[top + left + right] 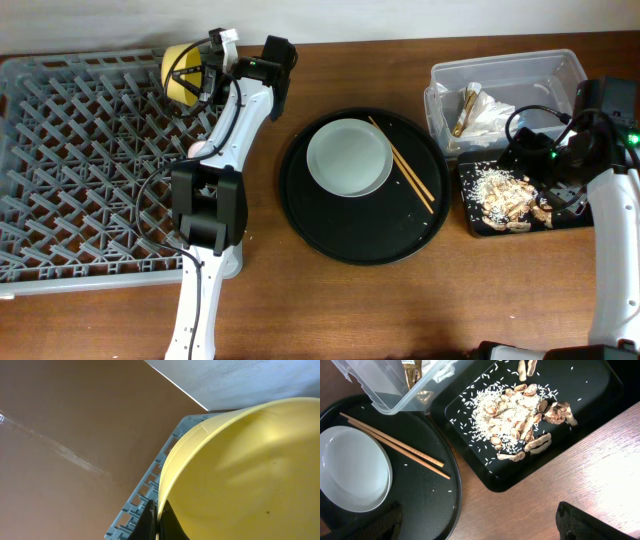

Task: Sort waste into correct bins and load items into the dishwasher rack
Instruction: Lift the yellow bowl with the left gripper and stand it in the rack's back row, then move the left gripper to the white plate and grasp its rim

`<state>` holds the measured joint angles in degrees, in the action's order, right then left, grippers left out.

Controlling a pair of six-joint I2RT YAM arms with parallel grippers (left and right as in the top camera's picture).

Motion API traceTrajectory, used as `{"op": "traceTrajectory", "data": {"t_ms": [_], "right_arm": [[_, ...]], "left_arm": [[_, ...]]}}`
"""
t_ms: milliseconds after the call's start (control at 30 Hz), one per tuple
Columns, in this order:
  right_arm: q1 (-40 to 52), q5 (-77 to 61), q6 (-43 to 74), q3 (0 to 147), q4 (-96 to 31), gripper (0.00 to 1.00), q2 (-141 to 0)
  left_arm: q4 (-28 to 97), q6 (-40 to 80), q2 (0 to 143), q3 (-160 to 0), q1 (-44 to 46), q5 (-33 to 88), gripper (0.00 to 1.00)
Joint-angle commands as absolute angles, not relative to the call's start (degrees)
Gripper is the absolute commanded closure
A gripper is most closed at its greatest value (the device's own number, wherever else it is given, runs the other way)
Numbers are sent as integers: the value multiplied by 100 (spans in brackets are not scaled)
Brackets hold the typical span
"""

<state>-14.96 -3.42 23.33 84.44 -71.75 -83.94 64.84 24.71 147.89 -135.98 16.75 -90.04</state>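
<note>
- Overhead: my left pincer (203, 72) grips the yellow bowl (178, 70), which stands on edge over the far right corner of the dishwasher rack (80, 170). I take the step in hand to be seating the bowl in the rack. To do it well, I should lower it into a gap between peg rows, not onto the peg tops, and let go only once it leans steady. The grey bowl (348, 157) and chopsticks (408, 175) lie on the round black tray (310, 230).
- Left wrist: the bowl fills most of the view. My fingers (150, 522) pinch its rim, with the rack's border just below and the table (65, 435) beyond. That looks close to the rack's outer edge, so I would shift the bowl inward before releasing it, or it may tip out.
- Right wrist: my right pincer (480, 527) is spread wide with nothing in it. It hangs over the table beside the flat black tray (590, 380), which holds the food scraps (520, 420). The clear tub (380, 385) is next to that tray.
</note>
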Motion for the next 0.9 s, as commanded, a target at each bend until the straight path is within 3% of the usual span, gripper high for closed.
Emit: {"op": "traceTrajectory", "data": {"t_ms": [0,367,400,467,533,733,867], "right_arm": [[-1503,-228,2274,8475,-7157,2,-8401],[-1503,-231,2276,8475,-7148,2,-8401],[-1503,-228,2276,8475,-7148,2,-8401],[-1503,-231,2276,8475,-7148,1,-8401],[-1503,-231,2276,8475,-7148,2,-8401],[-1503,-231,2276,8475,-7142,2,-8401],[-1503,-231,2276,8475,-7135,1,-8401]], "left_arm": [[6495,2432,14977,-13592,1629,-8984,100],[6497,2416,14980,-13592,1514,-8477,99],[6497,2414,14980,-13592,1525,-8436,98],[6495,2414,14980,-13592,1562,-8442,64],[6497,2410,14977,-13592,1610,-8442,52],[6495,2067,14977,-13644,1813,-8416,51],[6565,1374,14977,-14016,1949,-7708,50]]}}
